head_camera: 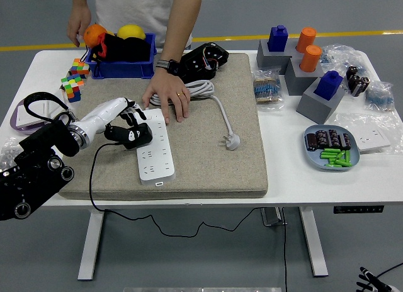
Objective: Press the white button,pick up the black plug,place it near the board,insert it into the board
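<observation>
**A:** What was laid out, biggest things first?

**B:** The white table [296,179] carried a beige mat [208,160] over most of its left and middle. On the mat lay the white power board [154,144], long side running from far to near, with its own white cable [208,94] looping off to a loose white plug [232,141] to the right.

**A:** And the robot?

**B:** The left arm showed, coming in from the lower left, and the right hand's fingers in the lower right corner. Its left hand [123,119] sat at the board's left edge, fingers open above the black plug [133,136].

**A:** So where was the plug against the hand and board?

**B:** Under the fingertips, at the board's left edge and overlapping it about midway along. I couldn't tell whether its pins were seated. Its black cord [94,179] trailed down over the mat's near edge.

**A:** Anyone else?

**B:** A person stood at the far side, one hand [167,97] flat on the board's far end, the other hand [79,21] by the blue bin [119,62].
</observation>
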Tool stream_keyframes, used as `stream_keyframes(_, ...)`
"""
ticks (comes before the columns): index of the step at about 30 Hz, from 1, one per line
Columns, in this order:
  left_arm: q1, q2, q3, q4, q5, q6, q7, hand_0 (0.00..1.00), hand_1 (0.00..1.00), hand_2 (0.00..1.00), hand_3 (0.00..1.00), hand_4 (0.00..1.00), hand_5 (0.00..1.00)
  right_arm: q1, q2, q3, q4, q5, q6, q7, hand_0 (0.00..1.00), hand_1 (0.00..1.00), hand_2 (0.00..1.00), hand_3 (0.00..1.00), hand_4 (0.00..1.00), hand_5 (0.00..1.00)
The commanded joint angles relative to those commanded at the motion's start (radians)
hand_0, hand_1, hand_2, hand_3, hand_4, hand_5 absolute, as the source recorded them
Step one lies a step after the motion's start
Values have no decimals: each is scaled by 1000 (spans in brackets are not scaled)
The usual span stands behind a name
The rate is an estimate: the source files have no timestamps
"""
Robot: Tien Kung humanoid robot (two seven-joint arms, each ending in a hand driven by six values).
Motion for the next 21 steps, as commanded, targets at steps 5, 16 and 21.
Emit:
stream_keyframes(5, -2, -3, 5, -1, -1, -1, 2, 608, 517, 471, 561, 758, 2, 0, -1, -5, 0, 1, -1, 1, 791, 678, 671, 637, 739, 541)
stream_keyframes(16, -17, -22, 24, 13, -6, 3, -7, 607, 512, 467, 560, 752, 2, -2, 1, 3, -1, -1, -5, 3, 793, 678, 669, 637, 738, 542)
stream_keyframes(21, -18, -30, 36, 15, -10, 6, -11, 606, 510, 467, 559, 752, 2, -2, 4, 3, 0, 2, -6, 6, 793, 678, 669, 637, 738, 541)
